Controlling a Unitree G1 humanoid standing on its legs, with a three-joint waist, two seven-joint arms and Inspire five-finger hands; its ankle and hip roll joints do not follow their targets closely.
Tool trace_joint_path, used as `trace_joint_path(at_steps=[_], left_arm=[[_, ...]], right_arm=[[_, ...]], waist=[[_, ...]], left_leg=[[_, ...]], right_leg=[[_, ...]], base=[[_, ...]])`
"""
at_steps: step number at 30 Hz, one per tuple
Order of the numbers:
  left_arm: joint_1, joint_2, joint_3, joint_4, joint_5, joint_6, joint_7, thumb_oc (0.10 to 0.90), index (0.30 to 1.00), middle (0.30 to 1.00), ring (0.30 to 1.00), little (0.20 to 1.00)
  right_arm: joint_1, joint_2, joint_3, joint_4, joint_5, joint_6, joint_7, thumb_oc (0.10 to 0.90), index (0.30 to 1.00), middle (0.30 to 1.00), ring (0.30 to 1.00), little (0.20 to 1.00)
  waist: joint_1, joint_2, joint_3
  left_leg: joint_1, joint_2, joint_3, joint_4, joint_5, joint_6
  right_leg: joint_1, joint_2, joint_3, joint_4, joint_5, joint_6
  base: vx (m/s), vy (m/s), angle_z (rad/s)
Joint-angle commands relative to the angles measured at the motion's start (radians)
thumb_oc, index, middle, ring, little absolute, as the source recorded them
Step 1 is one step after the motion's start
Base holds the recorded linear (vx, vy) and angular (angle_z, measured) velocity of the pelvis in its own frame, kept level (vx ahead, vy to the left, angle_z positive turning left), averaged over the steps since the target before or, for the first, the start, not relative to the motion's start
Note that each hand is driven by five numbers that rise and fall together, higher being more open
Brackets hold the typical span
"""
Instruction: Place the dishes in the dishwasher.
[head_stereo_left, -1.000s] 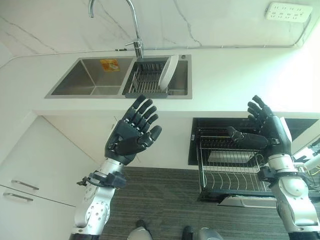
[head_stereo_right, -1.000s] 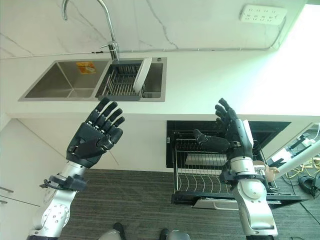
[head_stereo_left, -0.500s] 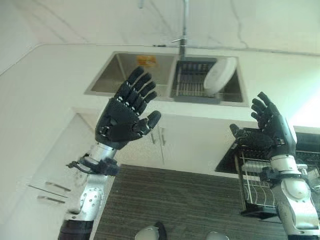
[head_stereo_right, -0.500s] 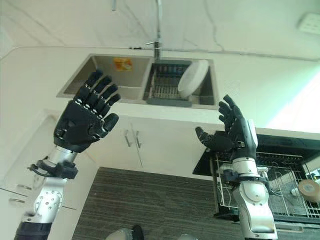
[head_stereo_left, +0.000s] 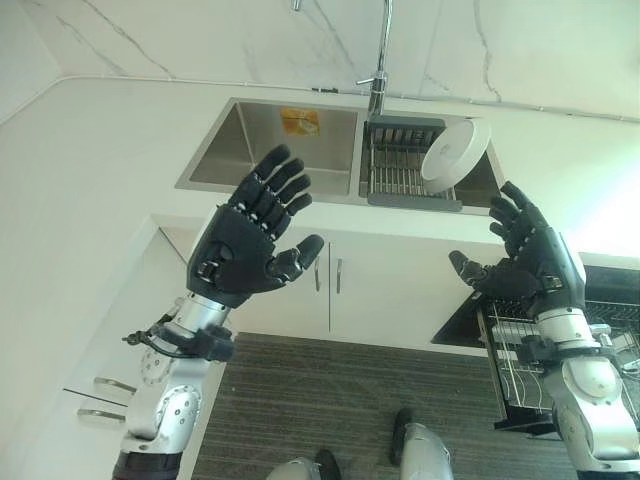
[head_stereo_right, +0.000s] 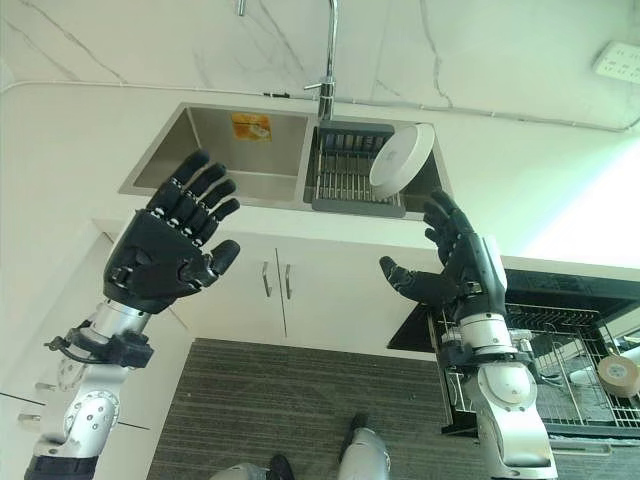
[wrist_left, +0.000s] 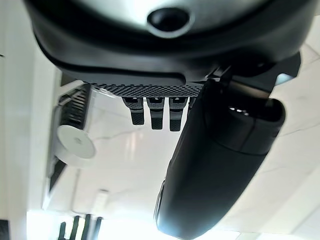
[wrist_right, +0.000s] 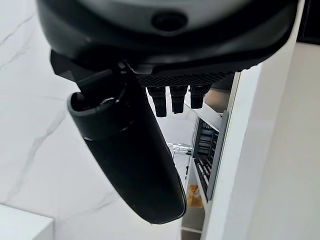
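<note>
Because it leans on edge against the far right end of the drying rack (head_stereo_left: 405, 172), the white plate (head_stereo_left: 455, 150) stands tilted in the right basin of the sink (head_stereo_left: 262, 148), its face turned toward the robot and easy to reach from the front. That rack sits down inside the basin, just under the tap (head_stereo_left: 380, 60), so the plate is kept off the surface (head_stereo_left: 90, 160). Down at the near right, the dishwasher rack (head_stereo_right: 560, 360) is pulled out, seemingly ready to take it. Neither hand touches anything. Raised in the air short of the sink, the left hand (head_stereo_left: 245, 245) has its fingers spread wide and is empty. Nearer the plate but apart from it, the right hand (head_stereo_left: 525, 262) is likewise splayed and empty.
</note>
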Motion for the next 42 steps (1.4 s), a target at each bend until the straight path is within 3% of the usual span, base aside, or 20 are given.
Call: trace_joint_path(at_steps=[1,4,7,8,9,12,15,16,17,19,23,27,30,31,33,35,37,42], left_arm=[[-0.082,0.039,0.003,-0.124,-0.016,-0.082,0.002,0.8,0.9,0.9,0.9,0.9],[-0.081,0.033,0.006,-0.136,-0.036,-0.067,0.001,0.8,0.9,0.9,0.9,0.9],[-0.082,-0.003,-0.001,-0.138,-0.187,0.007,-0.024,0.8,0.9,0.9,0.9,0.9],[-0.078,-0.037,-0.011,-0.125,-0.214,0.011,-0.014,0.8,0.9,0.9,0.9,0.9],[-0.075,-0.047,-0.013,-0.125,-0.252,0.012,-0.004,0.8,0.9,0.9,0.9,0.9],[-0.045,-0.073,0.016,-0.119,-0.295,-0.007,-0.033,0.8,0.9,0.9,0.9,0.9],[-0.036,-0.084,0.031,-0.118,-0.282,-0.025,-0.057,0.8,0.9,0.9,0.9,0.9],[-0.029,-0.08,0.036,-0.118,-0.272,-0.034,-0.067,0.8,0.9,0.9,0.9,0.9],[-0.015,-0.068,0.041,-0.117,-0.253,-0.048,-0.081,0.8,0.9,0.9,0.9,0.9],[-0.011,-0.063,0.041,-0.114,-0.244,-0.053,-0.093,0.8,0.9,0.9,0.9,0.9],[-0.042,-0.045,0.015,-0.083,-0.187,-0.064,-0.115,0.8,0.9,0.9,0.9,0.9],[-0.07,-0.022,0.018,-0.085,-0.147,-0.058,-0.121,0.8,0.9,0.9,0.9,0.9],[-0.089,-0.009,0.011,-0.102,-0.099,-0.071,-0.107,0.8,0.9,0.9,0.9,0.9],[-0.096,0.001,0.009,-0.101,-0.071,-0.094,-0.085,0.8,0.9,0.9,0.9,0.9],[-0.098,0.007,0.012,-0.096,-0.042,-0.118,-0.047,0.8,0.9,0.9,0.9,0.9],[-0.109,0.026,0.012,-0.087,-0.053,-0.136,-0.008,0.8,0.9,0.9,0.9,0.9],[-0.092,0.026,0.035,-0.08,-0.043,-0.157,0.012,0.8,0.9,0.9,0.9,0.9],[-0.093,0.022,0.0,-0.072,0.073,-0.179,0.098,0.8,0.9,0.9,0.9,0.9]], right_arm=[[-0.102,-0.04,-0.057,-0.056,0.057,-0.113,-0.029,0.8,0.9,0.9,0.9,0.9],[-0.115,-0.041,-0.05,-0.052,0.048,-0.109,-0.027,0.8,0.9,0.9,0.9,0.9],[-0.121,-0.04,-0.047,-0.045,0.059,-0.096,-0.003,0.8,0.9,0.9,0.9,0.9],[-0.121,-0.05,-0.046,-0.034,0.07,-0.091,0.017,0.8,0.9,0.9,0.9,0.9],[-0.119,-0.059,-0.051,-0.037,0.077,-0.085,0.022,0.8,0.9,0.9,0.9,0.9],[-0.099,-0.067,-0.071,-0.041,0.073,-0.077,0.053,0.8,0.9,0.9,0.9,0.9],[-0.092,-0.067,-0.089,-0.041,0.084,-0.064,0.072,0.8,0.9,0.9,0.9,0.9],[-0.101,-0.064,-0.095,-0.035,0.094,-0.055,0.09,0.8,0.9,0.9,0.9,0.9],[-0.104,-0.06,-0.095,-0.03,0.093,-0.055,0.108,0.8,0.9,0.9,0.9,0.9],[-0.103,-0.062,-0.095,-0.033,0.091,-0.053,0.113,0.8,0.9,0.9,0.9,0.9],[-0.111,-0.054,-0.089,-0.032,0.133,-0.063,0.08,0.8,0.9,0.9,0.9,0.9],[-0.101,-0.007,-0.087,-0.044,0.157,-0.038,0.057,0.8,0.9,0.9,0.9,0.9],[-0.124,0.022,-0.075,-0.035,0.18,-0.03,0.012,0.8,0.9,0.9,0.9,0.9],[-0.136,0.04,-0.069,-0.031,0.213,-0.043,-0.006,0.8,0.9,0.9,0.9,0.9],[-0.147,0.058,-0.065,-0.026,0.234,-0.049,-0.014,0.8,0.9,0.9,0.9,0.9],[-0.156,0.069,-0.06,-0.022,0.254,-0.063,-0.018,0.8,0.9,0.9,0.9,0.9],[-0.143,0.066,-0.066,-0.023,0.26,-0.083,-0.034,0.8,0.9,0.9,0.9,0.9],[-0.217,0.022,-0.08,0.035,0.286,-0.092,-0.133,0.8,0.9,0.9,0.9,0.9]], waist=[[-0.01,0.021,-0.067],[-0.011,0.024,-0.087],[-0.011,0.028,-0.093],[-0.012,0.024,-0.094],[-0.011,0.017,-0.094],[-0.005,0.008,-0.086],[-0.01,0.003,-0.072],[-0.013,0.015,-0.063],[-0.015,0.047,-0.055],[-0.007,0.058,-0.061],[-0.016,0.068,-0.086],[-0.015,0.071,-0.085],[-0.004,0.075,-0.083],[-0.001,0.085,-0.08],[0.001,0.078,-0.08],[0.013,0.056,-0.082],[0.019,0.04,-0.078],[0.043,0.025,-0.099]], left_leg=[[0.09,0.095,-0.066,-0.02,-0.073,-0.098],[0.132,0.105,-0.038,-0.02,-0.064,-0.113],[0.153,0.12,-0.018,-0.02,0.002,-0.143],[0.169,0.13,-0.003,-0.02,0.13,-0.186],[0.181,0.118,0.002,-0.02,0.182,-0.202],[0.102,0.124,-0.014,0.126,0.258,-0.231],[0.049,0.145,-0.006,0.104,0.229,-0.207],[0.061,0.148,0.002,-0.02,0.214,-0.195],[-0.012,0.178,-0.052,-0.02,0.142,-0.187],[-0.044,0.183,-0.105,-0.02,0.132,-0.193],[-0.017,0.162,-0.111,-0.02,0.05,-0.168],[-0.003,0.127,-0.137,-0.02,0.021,-0.135],[-0.002,0.114,-0.156,-0.02,0.011,-0.113],[0.0,0.117,-0.168,-0.02,0.013,-0.105],[0.001,0.111,-0.171,-0.02,0.009,-0.103],[0.0,0.098,-0.152,-0.02,0.001,-0.106],[0.005,0.093,-0.138,-0.02,-0.001,-0.097],[0.01,0.096,-0.134,-0.02,-0.004,-0.109]], right_leg=[[0.141,0.088,-0.046,-0.06,-0.022,0.03],[0.167,0.114,-0.061,-0.06,-0.061,0.004],[0.185,0.135,-0.059,-0.06,-0.086,-0.022],[0.204,0.155,-0.046,-0.06,-0.116,-0.051],[0.211,0.157,-0.038,-0.06,-0.127,-0.062],[0.229,0.173,-0.016,-0.06,-0.153,-0.092],[0.241,0.182,0.011,-0.06,-0.161,-0.093],[0.254,0.195,0.035,-0.06,-0.166,-0.081],[0.255,0.222,0.069,-0.06,-0.165,-0.067],[0.26,0.226,0.088,-0.06,-0.174,-0.062],[0.275,0.19,0.062,-0.06,-0.171,-0.034],[0.302,0.174,0.036,-0.06,-0.133,-0.01],[0.329,0.192,0.0,-0.06,-0.084,0.001],[0.342,0.222,-0.018,-0.054,-0.037,0.008],[0.319,0.221,-0.01,-0.06,-0.024,0.008],[0.276,0.182,-0.011,-0.06,-0.073,0.003],[0.264,0.164,0.0,-0.06,-0.044,0.009],[0.271,0.171,0.006,-0.06,-0.142,-0.017]], base=[[0.34,-0.297,0.23],[0.28,-0.235,-0.03],[0.26,-0.217,-0.29],[0.32,-0.26,-0.45],[0.35,-0.283,-0.39],[0.17,-0.115,-0.51],[0.13,0.039,-0.32],[0.16,0.341,-0.11],[0.16,0.369,-0.14],[0.11,0.287,-0.38],[0.09,0.339,-0.38],[0.1,0.319,0.32],[0.07,0.26,0.05],[0.07,0.189,0.02],[0.03,0.065,0.0],[0.0,-0.062,-0.18],[0.05,-0.085,-0.31],[0.06,-0.113,0.07]])
